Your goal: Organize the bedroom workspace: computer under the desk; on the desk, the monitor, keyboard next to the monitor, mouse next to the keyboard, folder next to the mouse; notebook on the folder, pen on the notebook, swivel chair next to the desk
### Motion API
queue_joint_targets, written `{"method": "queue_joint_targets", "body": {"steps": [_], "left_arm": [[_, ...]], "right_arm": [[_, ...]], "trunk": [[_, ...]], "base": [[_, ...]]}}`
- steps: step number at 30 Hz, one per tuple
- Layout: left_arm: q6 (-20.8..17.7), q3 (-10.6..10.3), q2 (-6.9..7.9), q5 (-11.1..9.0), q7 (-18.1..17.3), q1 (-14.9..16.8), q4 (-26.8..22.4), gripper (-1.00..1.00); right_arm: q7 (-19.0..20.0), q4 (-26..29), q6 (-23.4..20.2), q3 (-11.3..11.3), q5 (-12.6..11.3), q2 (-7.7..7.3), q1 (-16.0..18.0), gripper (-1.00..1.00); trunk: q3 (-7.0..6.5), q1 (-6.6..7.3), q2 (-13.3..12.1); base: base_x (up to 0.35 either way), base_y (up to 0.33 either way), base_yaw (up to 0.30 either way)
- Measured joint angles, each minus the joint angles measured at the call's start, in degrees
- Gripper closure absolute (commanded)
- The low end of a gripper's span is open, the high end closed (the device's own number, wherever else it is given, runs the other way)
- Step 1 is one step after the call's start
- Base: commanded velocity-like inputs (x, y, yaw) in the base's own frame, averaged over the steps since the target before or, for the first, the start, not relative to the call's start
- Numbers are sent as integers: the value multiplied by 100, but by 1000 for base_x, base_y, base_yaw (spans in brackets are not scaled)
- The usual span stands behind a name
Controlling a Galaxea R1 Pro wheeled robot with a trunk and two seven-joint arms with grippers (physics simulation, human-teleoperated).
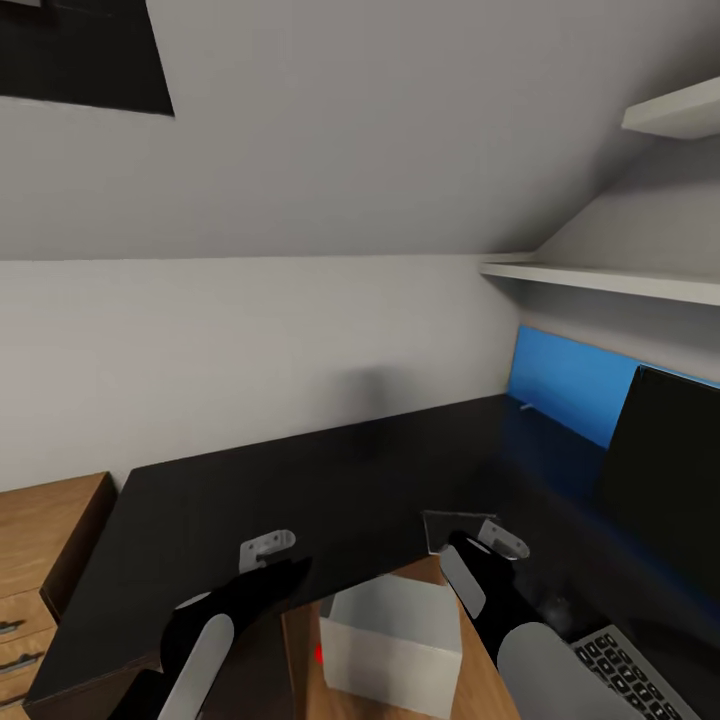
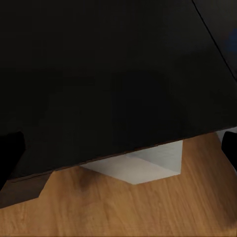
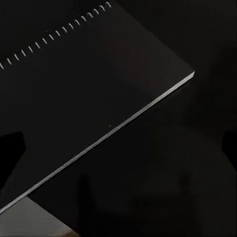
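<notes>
The glossy black desk (image 1: 300, 480) spreads ahead of me. Near its inner front edge the thin dark notebook (image 1: 452, 528) lies flat, and my right gripper (image 1: 503, 538) hangs just over it, open. In the right wrist view the notebook (image 3: 89, 74) shows its punched edge, with the fingers (image 3: 11, 153) wide apart. My left gripper (image 1: 268, 546) hovers open over the desk edge, holding nothing. The pale computer (image 1: 390, 640) with its red light stands on the floor at the desk's inner corner, partly under the top (image 2: 143, 165). At the right are the monitor (image 1: 665, 470) and the keyboard (image 1: 625, 670).
A blue wall panel (image 1: 560, 385) runs behind the monitor, with a tiny pale sliver (image 1: 525, 405) on the desk beside it. White shelves (image 1: 600, 278) hang above on the right. A light wooden drawer unit (image 1: 40, 560) stands against the desk's left end. The floor (image 2: 118, 212) is wood.
</notes>
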State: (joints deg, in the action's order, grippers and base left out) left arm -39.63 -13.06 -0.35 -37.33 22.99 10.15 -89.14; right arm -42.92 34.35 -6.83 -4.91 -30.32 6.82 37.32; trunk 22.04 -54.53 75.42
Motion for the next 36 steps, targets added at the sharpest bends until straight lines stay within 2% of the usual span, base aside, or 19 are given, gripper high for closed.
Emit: {"method": "queue_joint_targets", "body": {"steps": [13, 20, 28, 34, 36], "left_arm": [[2, 0, 0, -4, 0, 0, 70, -100], [2, 0, 0, -4, 0, 0, 72, -100], [2, -7, -5, -4, 0, 0, 72, -100], [2, -8, -8, 2, 0, 0, 71, -100], [2, -10, -11, 3, 0, 0, 71, -100]], "right_arm": [[18, -8, 0, 9, 17, -14, 1, -100], [29, -19, 8, 7, 147, -15, 0, -100], [195, -41, 20, -35, 473, -14, 0, -100], [279, -37, 23, -49, 572, -31, 3, -100], [294, -23, 6, -50, 595, -79, 21, -100]], "trunk": [[0, -1, 0], [0, -2, 0], [0, -3, -1], [0, -3, -1], [0, -3, -1]], "base": [[290, 0, 0], [64, 0, 0], [10, 0, 0], [1, 0, 0], [0, 0, 0]]}}
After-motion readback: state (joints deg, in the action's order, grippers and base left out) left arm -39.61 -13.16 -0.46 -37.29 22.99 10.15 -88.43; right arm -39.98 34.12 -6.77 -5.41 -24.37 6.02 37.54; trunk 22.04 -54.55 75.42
